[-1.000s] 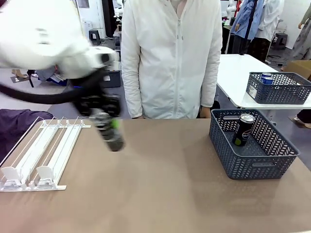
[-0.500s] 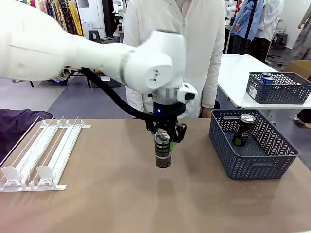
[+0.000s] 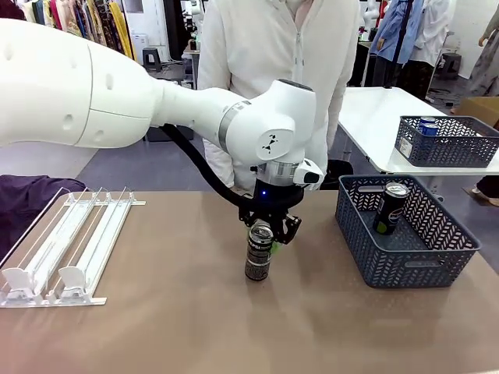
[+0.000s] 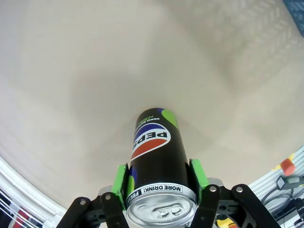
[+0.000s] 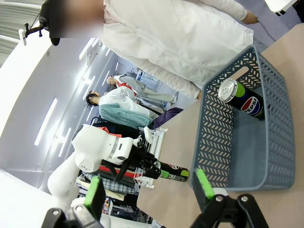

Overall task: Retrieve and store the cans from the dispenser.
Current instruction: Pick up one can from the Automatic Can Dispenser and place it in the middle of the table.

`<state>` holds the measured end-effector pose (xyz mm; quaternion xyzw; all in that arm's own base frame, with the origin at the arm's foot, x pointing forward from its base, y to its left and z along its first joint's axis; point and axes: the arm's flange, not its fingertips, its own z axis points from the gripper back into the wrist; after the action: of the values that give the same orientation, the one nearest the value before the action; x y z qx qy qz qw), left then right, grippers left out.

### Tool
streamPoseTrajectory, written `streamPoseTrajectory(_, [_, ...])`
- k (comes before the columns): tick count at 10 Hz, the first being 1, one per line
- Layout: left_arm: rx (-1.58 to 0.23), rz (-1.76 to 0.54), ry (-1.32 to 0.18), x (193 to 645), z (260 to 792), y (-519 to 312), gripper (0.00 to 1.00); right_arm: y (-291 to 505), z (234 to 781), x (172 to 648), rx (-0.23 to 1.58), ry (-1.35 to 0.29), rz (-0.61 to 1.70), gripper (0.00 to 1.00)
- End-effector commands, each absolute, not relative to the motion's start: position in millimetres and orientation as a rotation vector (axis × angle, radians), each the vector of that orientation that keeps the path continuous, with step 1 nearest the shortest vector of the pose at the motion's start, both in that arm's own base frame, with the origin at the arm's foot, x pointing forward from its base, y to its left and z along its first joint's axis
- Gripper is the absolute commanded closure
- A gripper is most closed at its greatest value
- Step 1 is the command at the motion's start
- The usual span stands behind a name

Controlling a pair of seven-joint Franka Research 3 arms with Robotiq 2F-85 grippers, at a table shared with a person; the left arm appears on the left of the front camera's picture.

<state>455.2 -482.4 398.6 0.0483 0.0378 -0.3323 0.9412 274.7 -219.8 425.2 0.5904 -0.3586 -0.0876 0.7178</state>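
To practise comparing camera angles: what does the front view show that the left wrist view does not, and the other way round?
Front view alone: the dispenser, the grey basket with a can in it, and the person in white across the table.
Left wrist view alone: the held can's Pepsi logo and the green pads pressed on either side of it.
Both: the left gripper shut on the dark can over the brown table.

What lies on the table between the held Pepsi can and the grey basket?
Nothing: the front view shows bare tabletop between the can in the left gripper and the basket.
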Motion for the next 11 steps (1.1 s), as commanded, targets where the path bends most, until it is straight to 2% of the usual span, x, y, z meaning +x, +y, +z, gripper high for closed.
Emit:
streamPoseTrajectory(1, [0.094,-0.641,0.067,457,415,-477,1.00,-220,430,276,1.320,-0.803,-0.197,0.00])
streamPoseTrajectory(3, [0.079,-0.645,0.087,458,413,-477,1.00,-220,430,276,1.320,-0.803,-0.197,0.00])
streamPoseTrajectory(4, [0.077,-0.648,0.083,458,414,-477,0.42,-220,430,276,1.320,-0.803,-0.197,0.00])
streamPoseTrajectory(5, [0.078,-0.650,0.075,458,416,-477,0.00,-220,430,276,1.320,-0.803,-0.197,0.00])
streamPoseTrajectory(9, [0.047,-0.632,0.037,455,430,-466,0.00,-220,430,276,1.320,-0.803,-0.197,0.00])
streamPoseTrajectory(11, [-0.041,-0.613,-0.051,440,476,-430,0.00,-220,430,276,1.320,-0.803,-0.197,0.00])
